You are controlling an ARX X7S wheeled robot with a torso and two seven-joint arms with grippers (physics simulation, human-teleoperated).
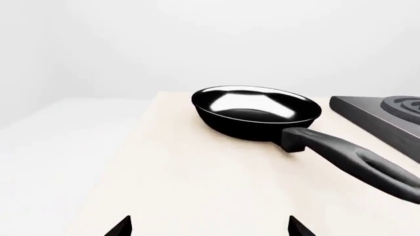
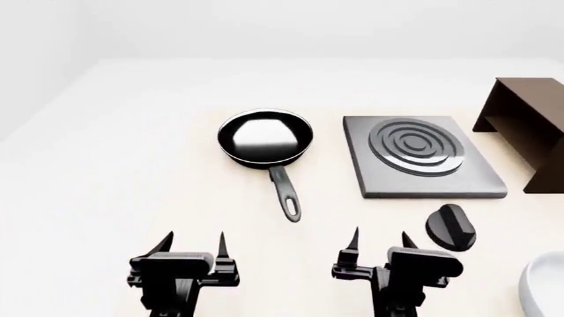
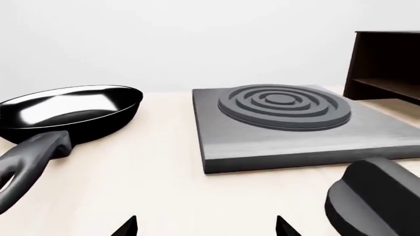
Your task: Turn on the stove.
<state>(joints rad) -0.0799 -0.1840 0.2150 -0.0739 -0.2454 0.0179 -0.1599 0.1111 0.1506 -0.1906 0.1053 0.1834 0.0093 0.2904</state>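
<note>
The stove (image 2: 421, 158) is a flat grey square plate with a dark ring burner, lying right of centre on the pale table; it also fills the right wrist view as the stove (image 3: 288, 123). Its black round knob (image 2: 451, 227) with a lever handle sits just in front of the plate's near right corner, seen close as the knob (image 3: 377, 204). My right gripper (image 2: 381, 242) stands open, just left of and nearer than the knob, holding nothing. My left gripper (image 2: 194, 243) is open too, near the table's front, empty. One corner of the stove (image 1: 384, 118) shows in the left wrist view.
A black frying pan (image 2: 264, 137) lies left of the stove, its handle (image 2: 286, 191) pointing toward me between the two grippers. A dark brown wooden shelf (image 2: 527, 125) stands at the far right. A white rounded object (image 2: 545, 284) shows at the near right edge.
</note>
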